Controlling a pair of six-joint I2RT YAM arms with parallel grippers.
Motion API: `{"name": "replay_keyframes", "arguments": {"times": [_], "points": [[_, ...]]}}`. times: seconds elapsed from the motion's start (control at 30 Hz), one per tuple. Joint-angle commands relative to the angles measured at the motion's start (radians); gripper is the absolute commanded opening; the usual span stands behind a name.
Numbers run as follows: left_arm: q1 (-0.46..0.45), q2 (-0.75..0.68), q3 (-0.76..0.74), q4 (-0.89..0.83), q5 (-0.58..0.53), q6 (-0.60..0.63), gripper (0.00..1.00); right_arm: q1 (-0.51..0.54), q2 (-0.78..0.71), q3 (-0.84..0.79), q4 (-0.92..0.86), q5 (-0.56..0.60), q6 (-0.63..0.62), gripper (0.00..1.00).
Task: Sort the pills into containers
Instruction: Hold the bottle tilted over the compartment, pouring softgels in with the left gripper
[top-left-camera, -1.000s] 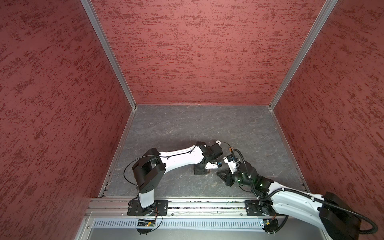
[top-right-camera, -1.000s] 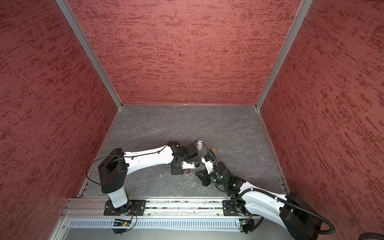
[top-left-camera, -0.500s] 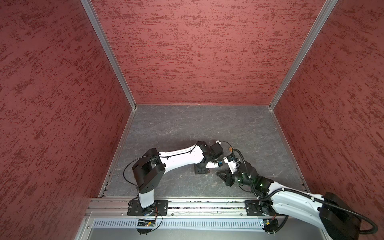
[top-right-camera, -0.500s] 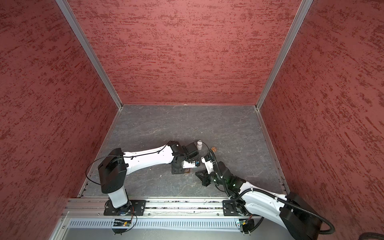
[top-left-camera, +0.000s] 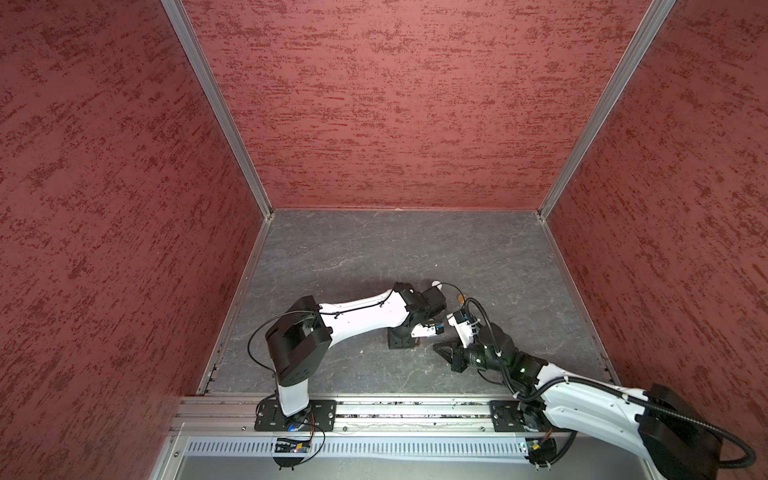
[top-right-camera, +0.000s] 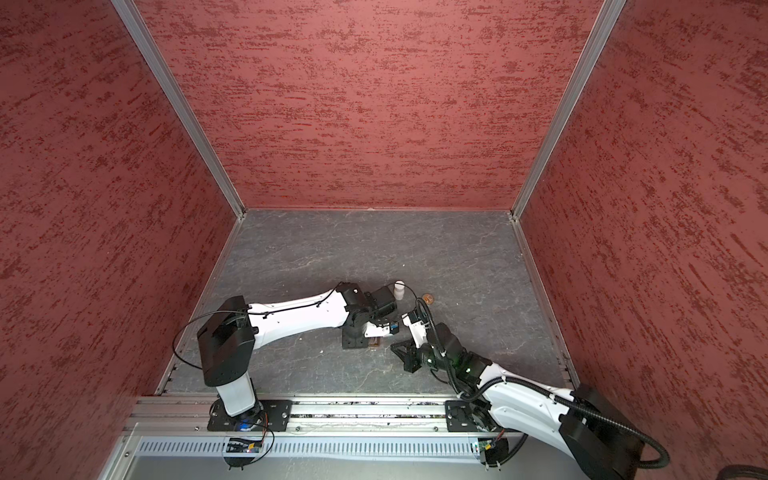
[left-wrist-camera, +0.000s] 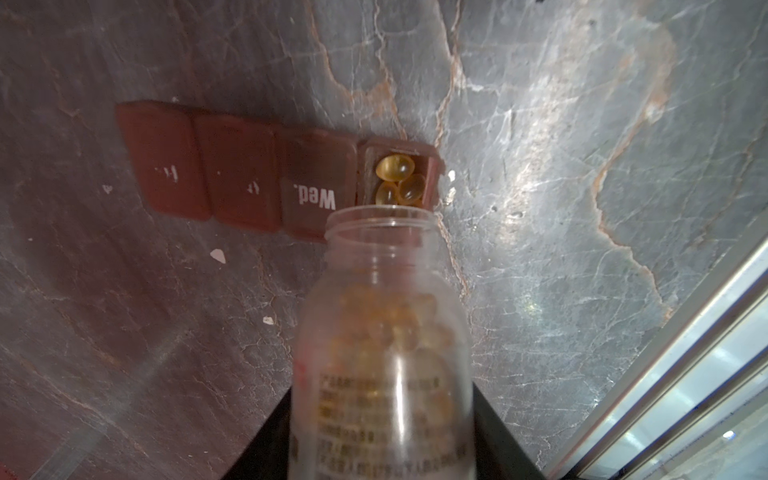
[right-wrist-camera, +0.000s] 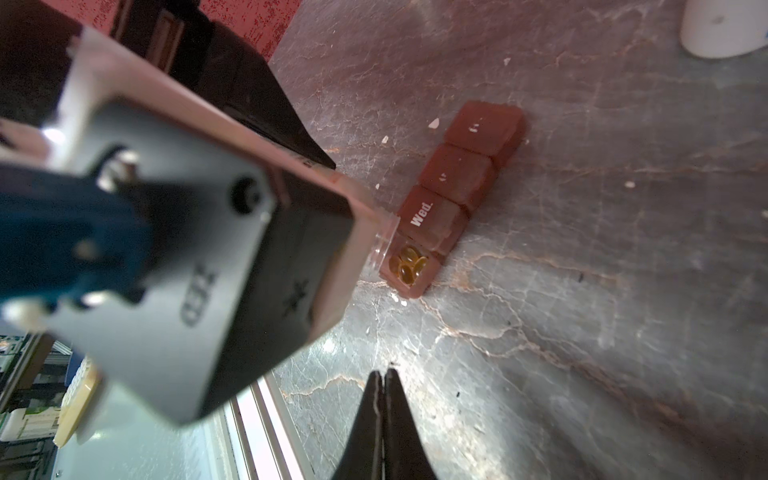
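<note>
Apparently just past the left hand's (left-wrist-camera: 382, 440) grasped bottle (left-wrist-camera: 382, 332), pills (left-wrist-camera: 399, 178) lie in the open container (left-wrist-camera: 430, 174); right hand (right-wrist-camera: 382, 379) clenched.

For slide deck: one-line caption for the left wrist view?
Left gripper holds an open clear softgel bottle, mouth at the brown weekly pill organizer's open cell, three amber softgels visible inside.

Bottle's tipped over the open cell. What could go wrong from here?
1. The open cell already holds at least four amber softgels; the pill bottle in the left claw has many more, so further tilt may overfill it.
2. Its mouth sits at the cell's edge beside the closed Wed. lid; softgels could bounce onto the table.
3. The right claw is shut, away from the pill box; nothing steadies it.
</note>
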Motion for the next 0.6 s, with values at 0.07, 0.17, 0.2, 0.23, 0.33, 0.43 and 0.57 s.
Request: {"name": "replay_keyframes", "arguments": {"times": [0.07, 0.17, 0.2, 0.23, 0.33, 0.43, 0.57], "points": [[-0.006, 0.0, 0.017, 0.008, 0.004, 0.003, 0.0, 0.008, 0.002, -0.009, 0.011, 0.016, -0.018, 0.06], [-0.005, -0.01, 0.01, 0.014, 0.005, 0.002, 0.0, 0.008, 0.001, -0.009, 0.009, 0.016, -0.018, 0.06], [-0.005, -0.014, 0.009, 0.015, 0.003, 0.002, 0.0, 0.009, -0.001, -0.008, 0.008, 0.015, -0.019, 0.06], [-0.004, -0.019, 0.004, 0.02, 0.002, 0.001, 0.0, 0.008, -0.003, -0.008, 0.007, 0.017, -0.017, 0.06], [0.002, -0.045, -0.012, 0.042, 0.004, 0.001, 0.0, 0.008, -0.011, -0.006, -0.001, 0.019, -0.016, 0.06], [0.006, -0.076, -0.034, 0.066, 0.009, 0.0, 0.0, 0.008, -0.019, 0.0, -0.016, 0.022, -0.018, 0.06], [0.012, -0.114, -0.066, 0.098, 0.026, 0.001, 0.0, 0.008, -0.027, 0.012, -0.034, 0.022, -0.02, 0.06]]}}
